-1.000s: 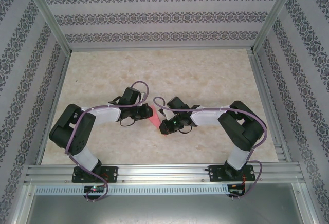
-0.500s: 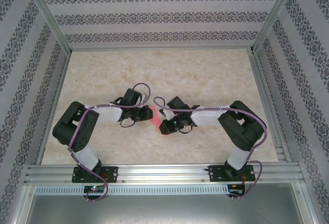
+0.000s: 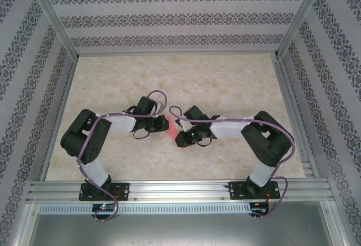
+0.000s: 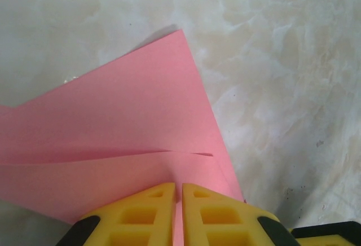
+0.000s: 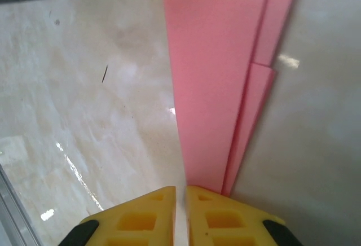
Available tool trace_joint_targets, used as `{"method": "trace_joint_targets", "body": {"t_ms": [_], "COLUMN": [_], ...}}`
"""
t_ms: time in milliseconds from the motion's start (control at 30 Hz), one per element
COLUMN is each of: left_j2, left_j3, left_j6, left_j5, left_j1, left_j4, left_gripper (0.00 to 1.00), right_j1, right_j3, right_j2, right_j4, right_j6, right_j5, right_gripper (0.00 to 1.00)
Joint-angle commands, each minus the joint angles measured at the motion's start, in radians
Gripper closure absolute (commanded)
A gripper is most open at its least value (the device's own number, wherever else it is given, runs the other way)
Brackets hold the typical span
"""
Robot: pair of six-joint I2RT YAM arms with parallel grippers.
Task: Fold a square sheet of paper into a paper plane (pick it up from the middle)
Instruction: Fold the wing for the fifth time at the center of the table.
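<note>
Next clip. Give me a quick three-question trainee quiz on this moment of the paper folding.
1. True or false: the pink paper is a flat, unfolded sheet.
2. Under the fingertips of the left gripper sits: A nothing, B the pink paper, C a cable.
3. Fill in: seen from above, the pink paper lies between the left gripper and the ___.
Key: 1 false, folded layers show; 2 B; 3 right gripper.

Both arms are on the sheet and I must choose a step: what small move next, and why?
Probably draw the right gripper along the fold to flatten it, left gripper as anchor. Both press down on the folded pink sheet at opposite sides, and its layers gape apart rather than lying flush.
</note>
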Motion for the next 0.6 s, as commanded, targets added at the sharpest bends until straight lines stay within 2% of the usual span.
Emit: {"method": "trace_joint_targets", "body": {"t_ms": [0, 100, 367, 567], "left_j2": [0.017, 0.014, 0.011, -0.012], "left_j3": [0.013, 0.013, 0.014, 0.021], "left_j6": [0.013, 0.004, -0.016, -0.024], "left_j5": [-0.034, -0.024, 0.008, 0.028], "left_j1": [-0.001, -0.001, -0.001, -0.001], "left_j4": [-0.008, -0.001, 0.029, 0.035], "left_gripper": [0.87, 0.87, 0.87, 0.87], "right_j1": [-0.007, 0.001, 0.025, 0.019], "right_j3": [0.022, 0.049, 0.112, 0.086], "right_j2": [-0.078, -0.075, 0.061, 0.120], "right_j4": [-0.007, 0.025, 0.094, 0.146], "right_j6": [0.058, 0.082, 0.125, 0.174], "right_j5": [0.044, 0.057, 0.047, 0.077], "right_gripper": [0.84, 0.84, 0.85, 0.85]}}
